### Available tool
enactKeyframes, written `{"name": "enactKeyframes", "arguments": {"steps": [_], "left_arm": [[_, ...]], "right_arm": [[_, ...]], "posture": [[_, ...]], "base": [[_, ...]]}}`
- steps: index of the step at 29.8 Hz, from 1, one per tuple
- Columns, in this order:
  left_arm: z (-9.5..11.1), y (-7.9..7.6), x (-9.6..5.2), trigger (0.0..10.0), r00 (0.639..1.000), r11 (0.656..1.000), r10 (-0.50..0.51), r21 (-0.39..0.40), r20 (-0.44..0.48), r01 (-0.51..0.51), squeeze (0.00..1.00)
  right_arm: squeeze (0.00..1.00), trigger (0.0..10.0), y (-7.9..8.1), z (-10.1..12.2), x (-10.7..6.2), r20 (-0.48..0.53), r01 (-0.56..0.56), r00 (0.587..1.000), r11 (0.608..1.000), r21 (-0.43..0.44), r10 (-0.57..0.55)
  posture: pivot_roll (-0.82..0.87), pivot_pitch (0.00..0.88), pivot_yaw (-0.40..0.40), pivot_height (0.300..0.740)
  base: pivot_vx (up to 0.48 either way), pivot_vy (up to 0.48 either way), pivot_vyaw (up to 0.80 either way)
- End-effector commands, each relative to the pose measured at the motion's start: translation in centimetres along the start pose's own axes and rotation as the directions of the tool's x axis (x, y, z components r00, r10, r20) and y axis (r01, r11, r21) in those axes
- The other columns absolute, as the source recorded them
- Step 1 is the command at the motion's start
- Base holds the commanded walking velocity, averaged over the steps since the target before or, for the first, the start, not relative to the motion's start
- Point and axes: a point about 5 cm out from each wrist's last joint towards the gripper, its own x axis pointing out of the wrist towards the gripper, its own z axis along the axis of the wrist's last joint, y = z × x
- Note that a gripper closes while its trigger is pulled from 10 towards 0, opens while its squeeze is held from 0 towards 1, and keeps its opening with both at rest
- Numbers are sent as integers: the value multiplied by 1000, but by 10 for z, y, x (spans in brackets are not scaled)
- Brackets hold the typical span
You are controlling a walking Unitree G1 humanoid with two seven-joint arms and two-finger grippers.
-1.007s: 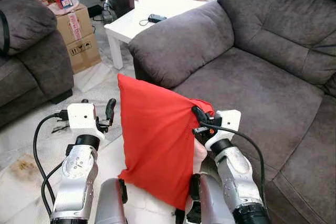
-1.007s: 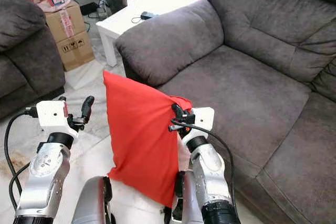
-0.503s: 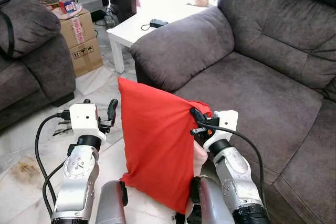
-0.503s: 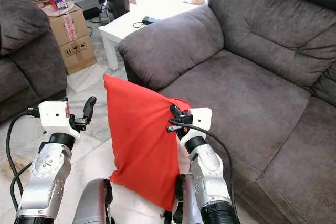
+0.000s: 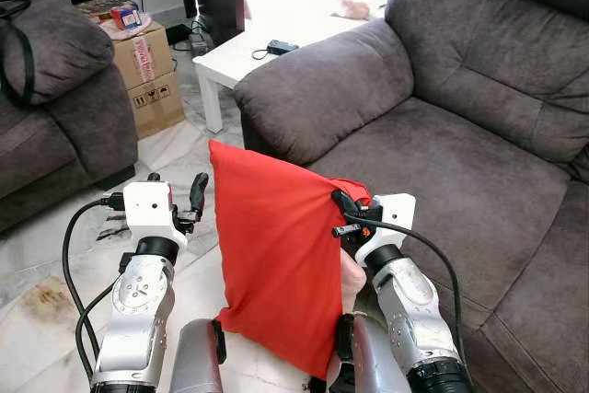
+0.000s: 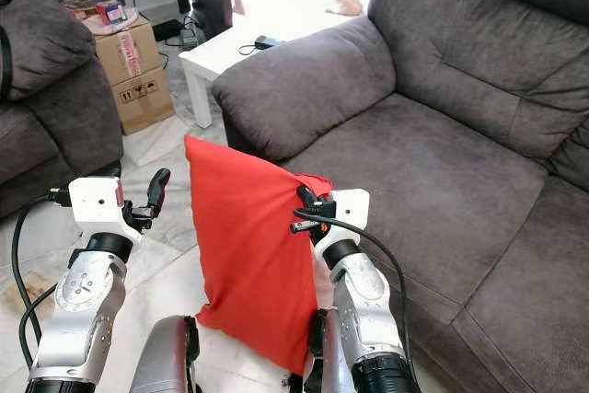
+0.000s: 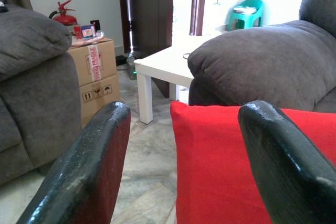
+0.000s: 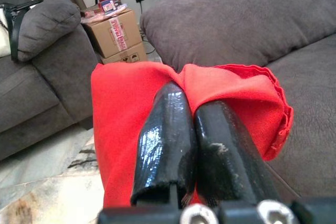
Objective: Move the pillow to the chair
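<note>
The pillow (image 5: 276, 264) is bright red and flat, with a plain cover. It hangs upright in the lower middle of the head views, one corner pointing up and its upper right corner bunched into folds. Its lower edge is partly cut off behind the robot's own body at the bottom of the frame, so it is hard to see if it touches the pale tiled floor (image 5: 55, 264).

The right gripper (image 8: 197, 129) has its two black fingers pressed together on the bunched corner of the pillow, so the cloth wraps around the fingertips. The left gripper (image 7: 181, 145) has its fingers spread wide and holds nothing; it stands just beside the left edge of the pillow, not touching it.

The grey armchair (image 5: 442, 163) fills the right side of the frame, directly behind the pillow.
</note>
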Motion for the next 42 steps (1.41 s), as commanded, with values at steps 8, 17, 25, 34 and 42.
{"name": "enactKeyframes", "arguments": {"steps": [8,17,25,34,42], "left_arm": [[-4,-2,-1,10000,1000,1000,-9,11,-18,9,0],[-4,-3,-1,10000,1000,1000,-12,13,-21,13,0],[-4,-3,-1,10000,1000,1000,-13,12,-21,13,0],[-4,-3,-1,10000,1000,1000,-13,14,-22,13,0],[-5,1,-3,10000,999,1000,-12,24,-30,12,0]], "right_arm": [[0,10000,0,34,6,152,-1,988,999,-39,6],[0,10000,1,35,7,154,-3,988,999,-36,8],[0,10000,3,35,7,149,-6,989,999,-34,11],[0,10000,4,35,8,148,-8,989,999,-33,12],[0,10000,3,31,9,122,-10,992,999,-39,15]], "posture": [[110,70,-75,637],[107,76,-75,697],[111,81,-76,740],[112,83,-74,740],[118,84,-72,740]], "base": [[0,0,0],[0,0,0],[0,0,0],[0,0,0],[0,0,0]]}}
